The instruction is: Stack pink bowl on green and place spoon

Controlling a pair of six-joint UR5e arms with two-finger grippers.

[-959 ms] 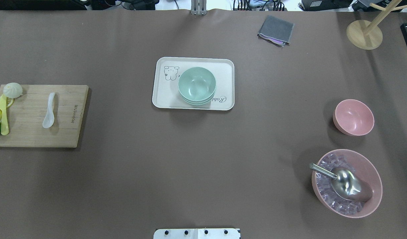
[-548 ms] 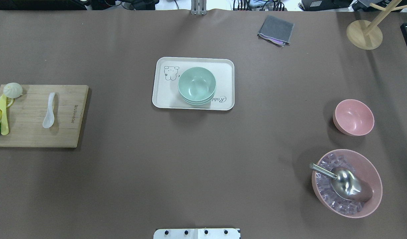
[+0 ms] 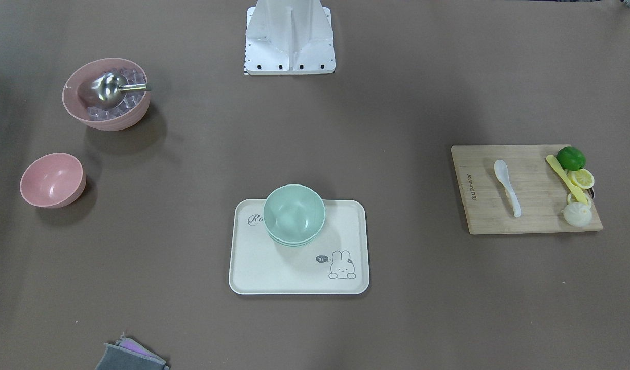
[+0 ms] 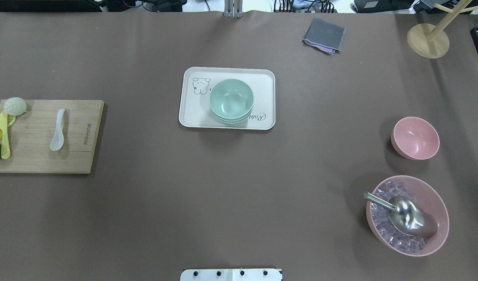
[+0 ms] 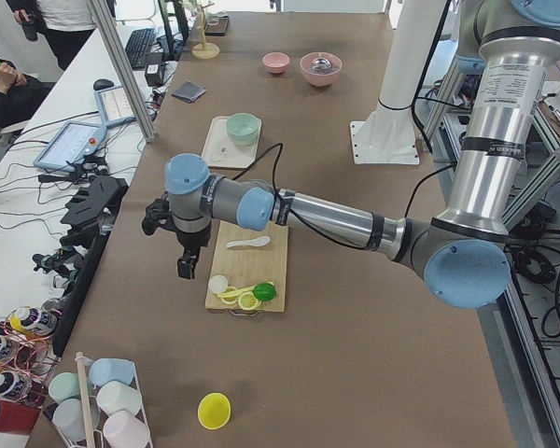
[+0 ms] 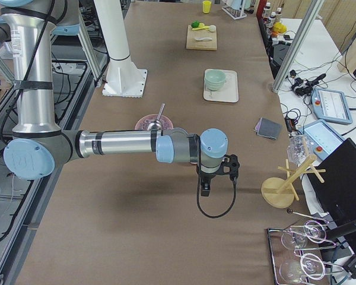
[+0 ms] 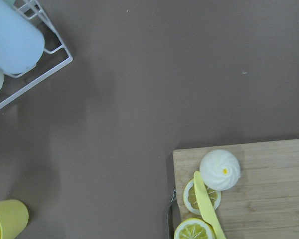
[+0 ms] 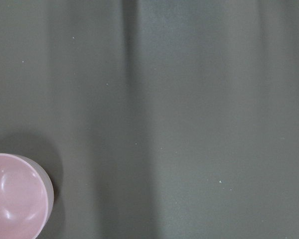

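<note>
Unmoved since a second ago: small pink plastic bowl (image 4: 415, 138) by right edge, pale green round bowl (image 4: 231, 99). Stacking unstarted; left claw (image 5: 182, 268) and right claw (image 6: 204, 190) empty, cannot tell whether open or closed

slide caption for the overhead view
Green bowls stacked on tray, pink bowl on table, white spoon on cutting board

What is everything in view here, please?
green bowls: one stack, green, on tray
tray: 1, cream, table centre
pink bowl: 1, pink, robot's right
ice bowl: 1, pink, beside it, holds scoop
board: 1, wooden, robot's left
spoon: 1, white, on board
lime, lemon slices, knife, bun: green, yellow, yellow, white, board's end
cloth: 1, grey, far edge
stand: 1, wooden, far corner
yellow cup: 1, yellow, past board
pincers: 2, black, left pincer by board, right pincer past pink bowl
</note>
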